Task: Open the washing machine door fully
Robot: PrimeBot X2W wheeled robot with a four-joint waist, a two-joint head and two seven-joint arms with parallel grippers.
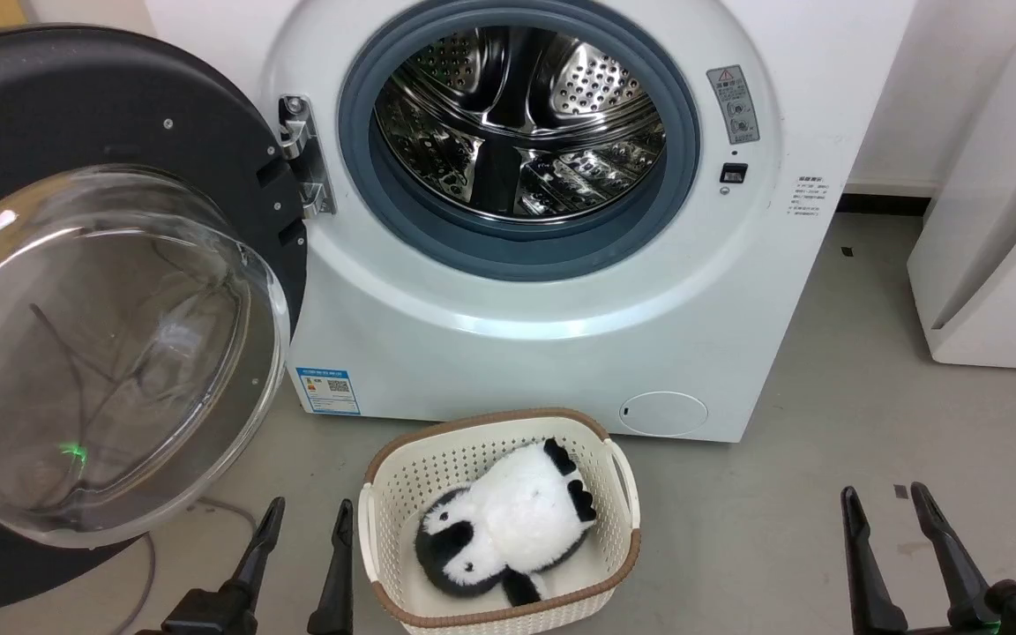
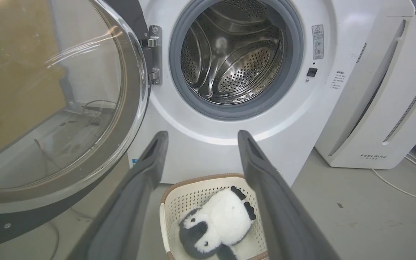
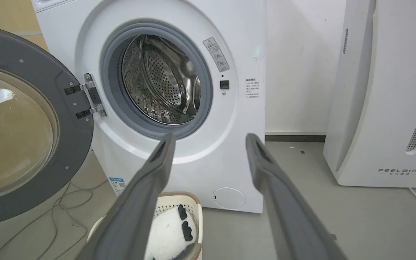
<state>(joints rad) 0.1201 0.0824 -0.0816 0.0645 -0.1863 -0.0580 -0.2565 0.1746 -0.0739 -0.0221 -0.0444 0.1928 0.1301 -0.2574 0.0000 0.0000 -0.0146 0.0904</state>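
Note:
The washing machine door (image 1: 93, 291) stands swung wide open to the left of the white washer (image 1: 526, 353), its clear glass bowl bulging toward me and its metal hinge (image 1: 303, 154) at the washer's front. The same door (image 2: 49, 108) (image 3: 20, 122) also fills the left of both wrist views. The steel drum (image 1: 521, 115) lies exposed inside a grey rubber ring. My left gripper (image 1: 307, 520) hangs open low beside the door's lower edge, touching nothing. At the lower right my right gripper (image 1: 887, 503) is open and holds nothing.
A cream basket (image 1: 623, 494) with a black-and-white plush panda (image 1: 508, 529) sits on the floor before the washer, between my grippers. A white appliance (image 1: 1002, 220) stands to the right. Cables (image 3: 60, 202) trail on the floor under the door.

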